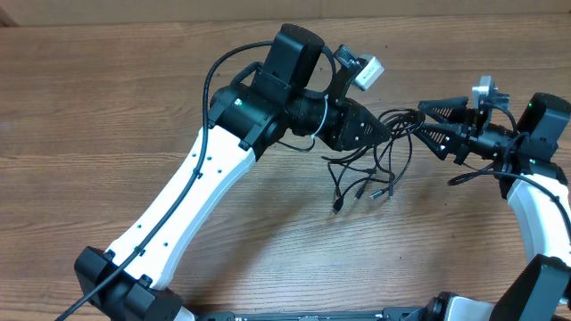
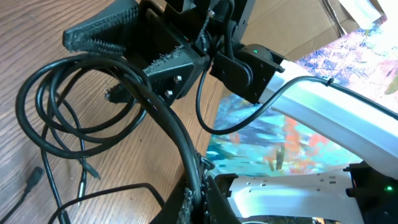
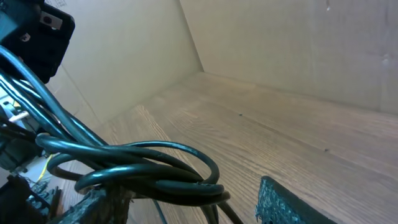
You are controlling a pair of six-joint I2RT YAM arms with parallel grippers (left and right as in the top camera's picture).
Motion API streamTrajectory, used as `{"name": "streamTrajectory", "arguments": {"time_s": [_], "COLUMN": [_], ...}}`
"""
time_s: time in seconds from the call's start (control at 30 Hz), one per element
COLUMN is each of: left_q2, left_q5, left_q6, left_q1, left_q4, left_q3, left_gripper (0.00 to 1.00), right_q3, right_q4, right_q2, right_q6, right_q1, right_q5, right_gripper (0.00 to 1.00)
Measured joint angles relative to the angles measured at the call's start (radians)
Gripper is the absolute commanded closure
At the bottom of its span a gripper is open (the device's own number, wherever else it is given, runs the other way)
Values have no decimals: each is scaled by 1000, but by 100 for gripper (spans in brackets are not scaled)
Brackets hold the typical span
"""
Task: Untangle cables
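The cables (image 1: 393,147) are thin black wires bunched between my two grippers at the table's right centre. Several plug ends (image 1: 357,192) hang down onto the wood. My left gripper (image 1: 379,134) is shut on a strand of the cables (image 2: 176,130), which runs down into its jaws (image 2: 198,202). My right gripper (image 1: 421,119) faces it, open, with its fingers on either side of the bunch. In the right wrist view the looped cables (image 3: 180,186) rest on one finger and lie between the open jaws (image 3: 186,200). The right gripper also shows in the left wrist view (image 2: 118,37).
The wooden table (image 1: 107,107) stretches to the left and front. The left arm's white link (image 1: 192,192) crosses the middle diagonally. A cardboard wall (image 3: 280,43) stands behind the table. Thicker arm cables (image 1: 214,71) loop over the left arm.
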Motion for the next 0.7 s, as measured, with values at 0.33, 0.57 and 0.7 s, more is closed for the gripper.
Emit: {"name": "streamTrajectory", "arguments": {"time_s": [0.33, 0.57, 0.7], "left_q2": [0, 0, 0], "left_q5": [2, 4, -2], "left_q6": [-140, -208, -222], "left_q1": [-13, -22, -12], "left_q4": [83, 89, 92], "left_q3": [0, 0, 0], "left_gripper": [96, 96, 96], "right_q3": [0, 0, 0], "right_q4": [170, 281, 231], "right_q2": [0, 0, 0], "right_q6": [-2, -10, -8], "right_q1": [45, 81, 84], "right_q5": [1, 7, 0], "right_gripper": [33, 88, 96]}}
